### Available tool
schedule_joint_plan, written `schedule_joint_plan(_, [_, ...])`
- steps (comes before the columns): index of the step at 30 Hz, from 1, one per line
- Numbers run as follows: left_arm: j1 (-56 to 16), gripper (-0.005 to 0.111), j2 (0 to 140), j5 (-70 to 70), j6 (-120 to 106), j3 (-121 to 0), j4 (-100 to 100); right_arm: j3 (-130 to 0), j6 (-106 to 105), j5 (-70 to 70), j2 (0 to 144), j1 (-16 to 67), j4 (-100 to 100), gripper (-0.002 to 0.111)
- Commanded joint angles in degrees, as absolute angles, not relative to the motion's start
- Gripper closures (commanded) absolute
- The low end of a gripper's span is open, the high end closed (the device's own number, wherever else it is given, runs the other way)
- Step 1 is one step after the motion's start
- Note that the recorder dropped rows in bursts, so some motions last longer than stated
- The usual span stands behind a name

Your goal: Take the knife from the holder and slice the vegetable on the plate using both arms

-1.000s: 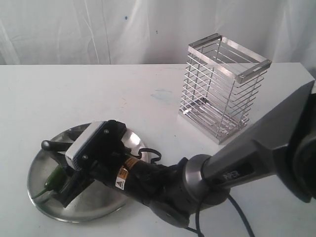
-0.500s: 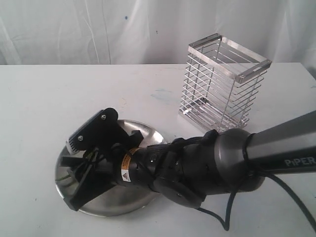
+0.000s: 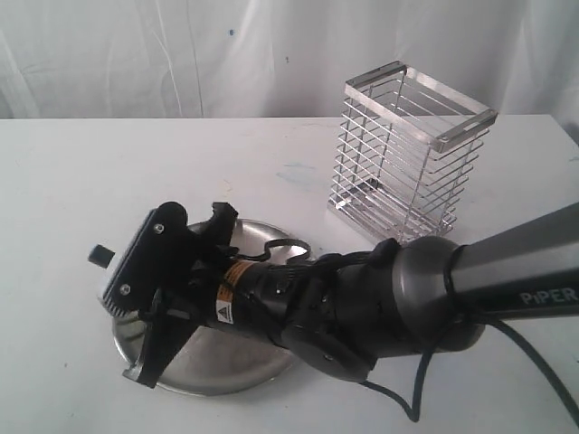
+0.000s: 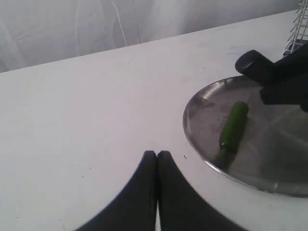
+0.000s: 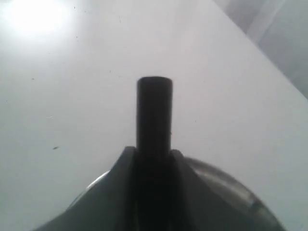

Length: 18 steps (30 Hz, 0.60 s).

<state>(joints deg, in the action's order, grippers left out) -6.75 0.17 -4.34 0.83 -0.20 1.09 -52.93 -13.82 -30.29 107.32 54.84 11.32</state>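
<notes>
The steel plate (image 3: pixel 258 237) lies at the front of the table, with my right arm (image 3: pixel 362 307) stretched over it. My right gripper (image 5: pixel 153 153) is shut on the knife (image 5: pixel 154 110). Its black handle end (image 3: pixel 101 255) sticks out past the plate's left rim, and the blade is hidden. The green vegetable (image 4: pixel 233 127) lies on the plate (image 4: pixel 202 103) near that handle (image 4: pixel 255 66); in the exterior view the gripper hides it. My left gripper (image 4: pixel 157 153) is shut and empty, low over bare table short of the plate. The wire holder (image 3: pixel 412 154) stands empty at the back right.
A white curtain hangs behind the white table. The right arm's black cable (image 3: pixel 412 393) trails down toward the front edge. The holder's corner (image 4: pixel 301 24) shows beyond the plate in the left wrist view.
The right gripper has turned at the wrist and its jaws still hold the knife handle. The plate has slid to the right. The vegetable, seen earlier by the gripper, is now covered.
</notes>
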Motion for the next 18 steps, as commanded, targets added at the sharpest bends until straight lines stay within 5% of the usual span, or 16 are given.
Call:
schedule_joint_plan(1, [-7.1,0.107,0.0,-4.31,1.2,0.0,0.99,-52.63,-36.72,-36.57,106.57,54.84,11.2,0.108])
schedule_joint_plan(14, [-7.1,0.107,0.0,-4.31,1.2,0.0,0.99,-52.63,-86.06,-22.17,104.46,54.16,18.53,0.108])
schedule_joint_plan(18, [-7.1,0.107,0.0,-4.31,1.2,0.0,0.99,-52.63,-87.19,-22.29,107.35,53.57,16.83,0.108])
